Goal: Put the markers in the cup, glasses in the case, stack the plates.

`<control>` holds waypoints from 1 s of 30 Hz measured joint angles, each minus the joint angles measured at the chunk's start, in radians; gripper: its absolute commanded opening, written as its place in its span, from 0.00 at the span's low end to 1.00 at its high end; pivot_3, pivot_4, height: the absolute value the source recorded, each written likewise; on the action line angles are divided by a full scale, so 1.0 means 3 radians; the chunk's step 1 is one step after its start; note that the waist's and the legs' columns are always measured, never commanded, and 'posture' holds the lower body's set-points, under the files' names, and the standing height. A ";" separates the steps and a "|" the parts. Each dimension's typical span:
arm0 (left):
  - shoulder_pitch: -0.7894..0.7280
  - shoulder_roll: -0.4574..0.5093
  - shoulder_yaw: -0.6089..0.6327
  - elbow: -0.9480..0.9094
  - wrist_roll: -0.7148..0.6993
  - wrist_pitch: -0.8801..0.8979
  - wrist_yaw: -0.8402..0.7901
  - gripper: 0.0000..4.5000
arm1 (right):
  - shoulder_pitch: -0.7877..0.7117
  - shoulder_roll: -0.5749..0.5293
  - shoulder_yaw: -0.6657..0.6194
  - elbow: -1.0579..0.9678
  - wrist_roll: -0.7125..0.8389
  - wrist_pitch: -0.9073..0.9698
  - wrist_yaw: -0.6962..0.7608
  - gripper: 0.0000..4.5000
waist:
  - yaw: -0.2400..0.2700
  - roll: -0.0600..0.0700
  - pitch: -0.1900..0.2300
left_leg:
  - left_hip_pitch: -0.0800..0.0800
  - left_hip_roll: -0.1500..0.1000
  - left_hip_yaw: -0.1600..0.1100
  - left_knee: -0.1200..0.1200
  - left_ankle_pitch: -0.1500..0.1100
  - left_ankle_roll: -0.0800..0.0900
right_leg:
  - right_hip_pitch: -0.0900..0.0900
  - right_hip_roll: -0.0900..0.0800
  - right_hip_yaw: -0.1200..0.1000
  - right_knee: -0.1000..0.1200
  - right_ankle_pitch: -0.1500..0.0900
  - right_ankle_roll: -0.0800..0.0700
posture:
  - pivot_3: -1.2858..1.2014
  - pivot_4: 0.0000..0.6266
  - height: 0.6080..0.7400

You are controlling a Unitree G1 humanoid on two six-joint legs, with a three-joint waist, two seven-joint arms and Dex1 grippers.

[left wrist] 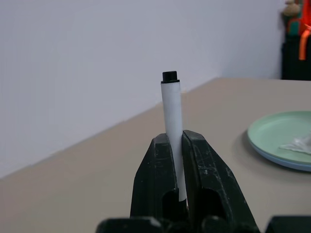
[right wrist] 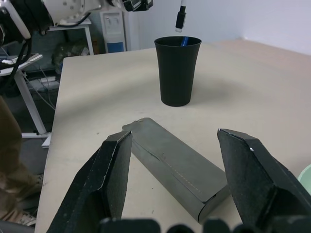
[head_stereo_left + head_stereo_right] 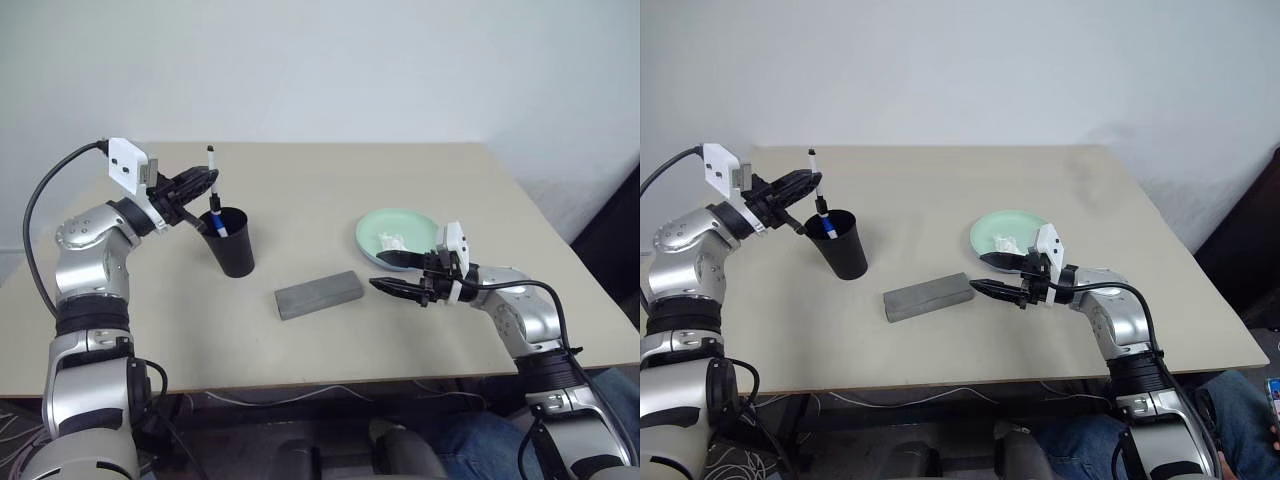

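The left claw [image 3: 205, 185] is clenched on a white marker [image 3: 211, 172] with a dark tip, holding it upright just above the black cup [image 3: 232, 243], at about ten o'clock of the cup's rim. In the left wrist view the two black fingers [image 1: 154, 179] pinch the marker's shaft between them, its dark end standing well clear above them.

A second marker, blue-capped [image 3: 218, 222], already stands inside the cup, leaning against the inner wall with its cap poking near the rim. The cup stands upright on the table [image 3: 330, 180], left of centre.

The grey case [image 3: 318, 294] lies closed and flat on the table at roughly four o'clock from the cup, apart from it. The right claw [image 3: 392, 272] hangs released — its fingers spread wide — just beside the case's right end, pointing toward it, touching nothing as far as the head views let me judge. In the right wrist view the case lies between and beyond the two spread fingers [image 2: 112, 174].

At about one o'clock from the case sits the mint green plate [image 3: 398, 232], resting on what seems to be the light blue plate — only a thin bluish edge shows under it. Something pale and crumpled [image 3: 391, 241] lies on the green plate; it may be tissue or the clear glasses, too small to tell.
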 measured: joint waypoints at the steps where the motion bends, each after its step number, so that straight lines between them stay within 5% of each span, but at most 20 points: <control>1: 0.0032 -0.0026 0.0005 0.0001 -0.0002 -0.0024 0.0030 0.00 | 0.0000 0.0000 0.0000 0.0000 0.0000 -0.0001 0.0000 0.68 | 0.0000 0.0000 0.0000 | 0.0000 0.0000 -0.0001 0.0000 0.0000 0.0000 | 0.0000 0.0000 -0.0001 0.0000 0.0000 0.0000 | 0.52 0.00 0.86; 11: 0.0066 -0.0125 0.0006 0.0006 -0.0021 -0.0037 0.0103 0.00 | 0.0000 0.0015 0.0001 0.0000 -0.0001 -0.0010 -0.0001 0.68 | -0.0001 0.0000 0.0000 | 0.0000 0.0000 0.0000 0.0000 0.0000 0.0000 | 0.0001 0.0000 -0.0001 0.0000 0.0000 0.0000 | 0.52 0.00 0.86; 21: 0.0066 -0.0132 0.0005 0.0019 -0.0021 0.0006 0.0121 0.71 | 0.0000 0.0027 0.0002 0.0005 -0.0004 -0.0019 -0.0001 0.68 | -0.0001 0.0000 0.0000 | 0.0001 0.0000 -0.0001 0.0000 0.0000 0.0000 | 0.0001 0.0000 -0.0001 0.0000 0.0000 0.0000 | 0.52 0.00 0.86; 30: 0.0069 -0.0149 0.0005 0.0012 -0.0022 0.0022 0.0152 0.71 | 0.0000 0.0028 0.0002 0.0046 -0.0007 -0.0038 0.0000 0.68 | -0.0002 0.0000 0.0000 | 0.0000 0.0000 -0.0001 0.0000 0.0000 -0.0001 | 0.0001 0.0000 -0.0002 0.0000 0.0000 0.0000 | 0.52 0.00 0.86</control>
